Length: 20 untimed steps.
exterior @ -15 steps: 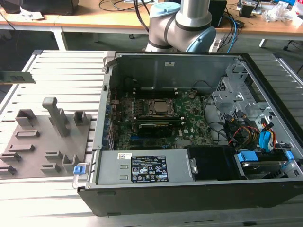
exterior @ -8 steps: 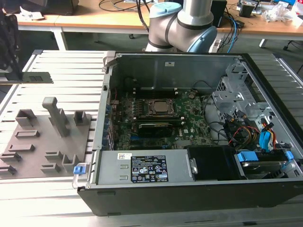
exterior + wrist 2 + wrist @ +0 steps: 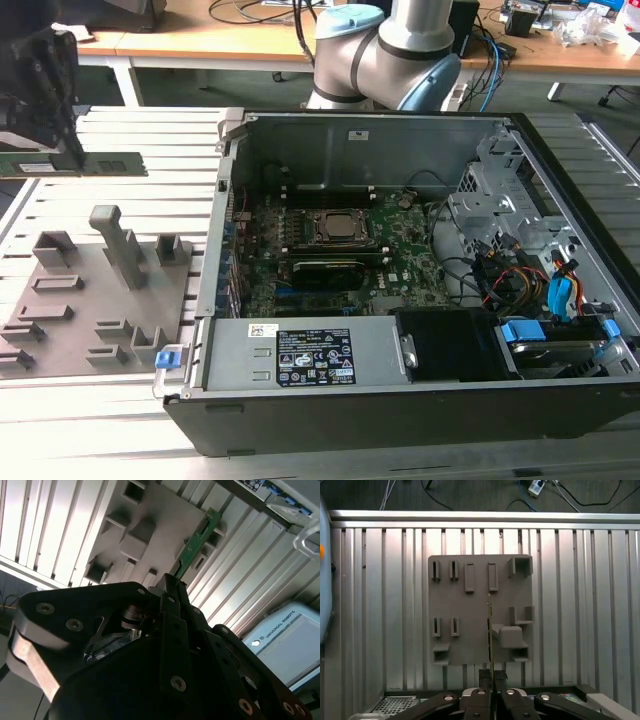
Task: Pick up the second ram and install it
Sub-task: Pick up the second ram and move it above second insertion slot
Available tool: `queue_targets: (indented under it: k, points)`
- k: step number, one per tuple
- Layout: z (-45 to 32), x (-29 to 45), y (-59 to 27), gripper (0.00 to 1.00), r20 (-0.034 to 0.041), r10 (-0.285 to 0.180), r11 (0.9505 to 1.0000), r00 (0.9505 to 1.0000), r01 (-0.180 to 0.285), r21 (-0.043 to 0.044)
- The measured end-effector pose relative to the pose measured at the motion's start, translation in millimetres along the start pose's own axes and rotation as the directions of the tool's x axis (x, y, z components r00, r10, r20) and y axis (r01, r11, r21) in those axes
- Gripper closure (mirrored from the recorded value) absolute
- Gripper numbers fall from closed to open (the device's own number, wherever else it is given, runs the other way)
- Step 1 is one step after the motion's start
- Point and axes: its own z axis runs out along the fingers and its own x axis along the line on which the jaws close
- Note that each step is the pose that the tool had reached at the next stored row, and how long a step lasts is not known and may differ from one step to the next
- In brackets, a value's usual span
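End effector (image 3: 491,676) clamped on the second ram (image 3: 490,625), above the grey fixture plate (image 3: 470,610) beside the open PC case (image 3: 380,118); pinch seemingly shallow, so the stick could tilt and miss its slot.

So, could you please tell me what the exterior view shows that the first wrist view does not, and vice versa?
Exterior view: the open black computer case with its large green motherboard, and the arm's grey base. First wrist view: what looks like a white power strip on the floor beyond the slatted metal table. Both: the end effector shut on the thin green RAM stick, above the grey slotted holder tray on that table.
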Motion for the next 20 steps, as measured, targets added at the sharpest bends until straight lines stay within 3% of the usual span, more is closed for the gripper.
queue_targets:
  k: [5,9,14,20]
  points:
    - [-0.7,-0.3,-14.0,0.86,0.0,0.0,1.0,1.0,0.0,0.0]
    - [-1.5,-0.7,-33.0,0.86,0.0,0.0,1.0,1.0,0.0,0.0]
    - [-2.1,-1.0,-45.5,0.86,0.0,0.0,1.0,1.0,0.0,-0.0001]
    - [-3.1,-1.4,-66.4,0.86,0.0001,0.0,1.0,1.0,0.0,-0.0003]
